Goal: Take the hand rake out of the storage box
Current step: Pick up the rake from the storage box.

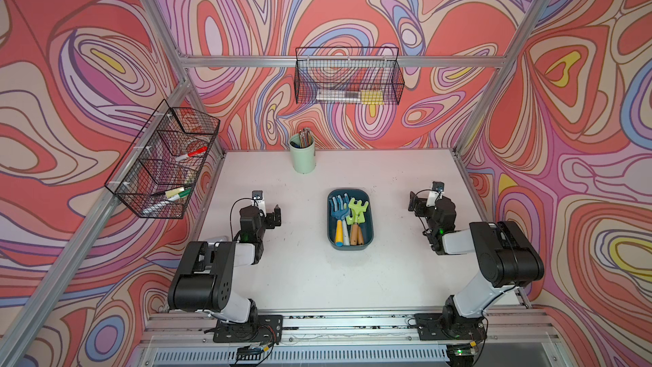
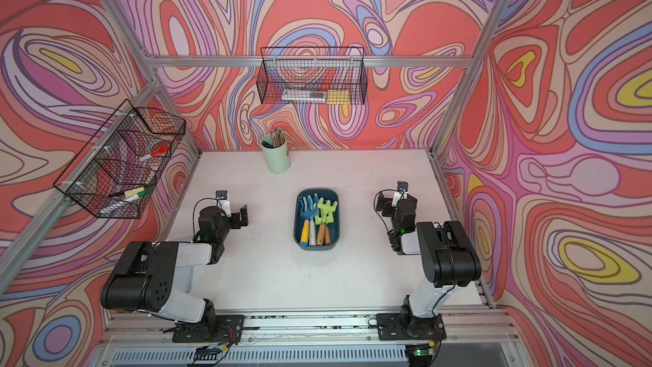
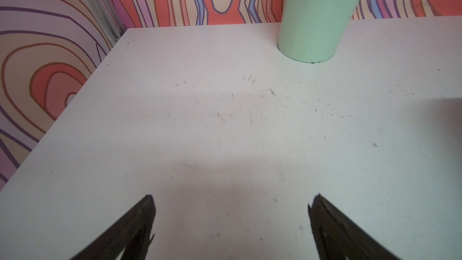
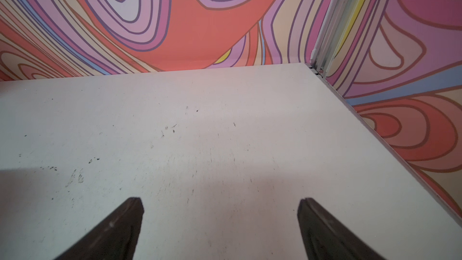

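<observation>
The storage box, a dark teal tub, sits mid-table in both top views. Inside lie several small hand tools, heads pointing to the back wall. A blue pronged hand rake with a yellow handle lies by the box's left wall, and a lime green toothed tool with a wooden handle lies to its right. My left gripper stands open and empty left of the box. My right gripper stands open and empty right of it. Neither wrist view shows the box.
A pale green cup of pencils stands at the table's back edge. One black wire basket hangs on the back wall, another with markers on the left wall.
</observation>
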### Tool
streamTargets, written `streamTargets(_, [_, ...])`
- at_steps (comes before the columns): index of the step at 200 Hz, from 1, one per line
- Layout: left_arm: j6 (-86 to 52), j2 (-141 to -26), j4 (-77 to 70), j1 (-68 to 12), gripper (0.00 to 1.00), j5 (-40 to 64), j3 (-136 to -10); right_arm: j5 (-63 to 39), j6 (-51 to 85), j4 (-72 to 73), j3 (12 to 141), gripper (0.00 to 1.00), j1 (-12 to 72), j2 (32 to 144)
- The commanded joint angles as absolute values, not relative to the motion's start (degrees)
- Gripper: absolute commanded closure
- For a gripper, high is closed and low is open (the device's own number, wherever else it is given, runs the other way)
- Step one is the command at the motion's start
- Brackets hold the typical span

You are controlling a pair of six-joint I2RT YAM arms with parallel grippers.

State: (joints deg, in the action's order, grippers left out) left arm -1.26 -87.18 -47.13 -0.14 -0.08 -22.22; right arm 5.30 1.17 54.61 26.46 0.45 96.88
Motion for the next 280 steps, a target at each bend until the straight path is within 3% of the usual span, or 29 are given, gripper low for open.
streamTargets(1, [-0.7,-86.09,-43.18,-0.14,0.01,-0.34,-24.79,7.0,1.87,52.68,27.69,0.02,0.44,96.4])
streamTargets(33, [2.46,-80.1,-23.7,-6.85,0.01,-12.3,-35.29,10.26,1.95,25.11,41.64,0.04,0.85,89.18])
streamTargets(63, [-8.39,-79.12,3.7,-10.82,0.01,-15.49,-50.68,7.31,8.14,6.68,55.71,0.02,1.47,87.74])
streamTargets(95, [-18.38,-80.92,27.05,-18.23,0.01,-15.02,-64.42,8.15,12.63,-3.7,62.84,0.02,6.65,86.0])
streamTargets(128, [-24.65,-83.11,45.85,-32.5,0.01,-17.6,-74.23,9.24,18.71,-14.11,65.65,0.02,10.27,85.76])
streamTargets(145, [-28.14,-84.55,52.52,-35.77,0.01,-12.32,-78.65,8.25,20.78,-15.69,63.66,0.02,11.87,84.48])
streamTargets(180, [-36.8,-86.92,56.95,-41.21,0.06,-6.99,-83.0,8.98,22.63,-22.17,64.45,0.02,14.15,83.04])
streamTargets(218, [-41.59,-94.31,55.67,-47.62,0.24,-7.19,-86.54,8.18,25.04,-23.88,62.49,0.03,15.28,78.82])
streamTargets(280, [-44.36,-109.35,60.26,-49.09,0.34,-11.11,-96.71,6.15,25.4,-24.21,60.82,0.03,16.68,76.33])
